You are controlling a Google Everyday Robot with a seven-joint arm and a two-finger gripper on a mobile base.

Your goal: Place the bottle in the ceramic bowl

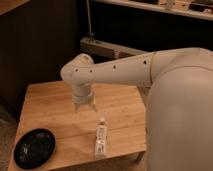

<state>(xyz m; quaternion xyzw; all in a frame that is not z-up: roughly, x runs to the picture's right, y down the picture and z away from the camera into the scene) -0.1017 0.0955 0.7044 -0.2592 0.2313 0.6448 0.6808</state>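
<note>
The bottle point(101, 139), small and white with a labelled body, lies on its side near the front edge of the wooden table point(55, 107), neck pointing away from me. The ceramic bowl point(35, 148), black, glossy and shallow, sits at the table's front left corner. My gripper point(85, 108) hangs pointing down over the middle of the table, a little behind and to the left of the bottle. It is open, with nothing between its fingers. The bowl holds nothing.
My white arm point(130, 70) reaches in from the right, and its bulky body covers the table's right side. Dark cabinets and a shelf stand behind the table. The floor shows at the far left.
</note>
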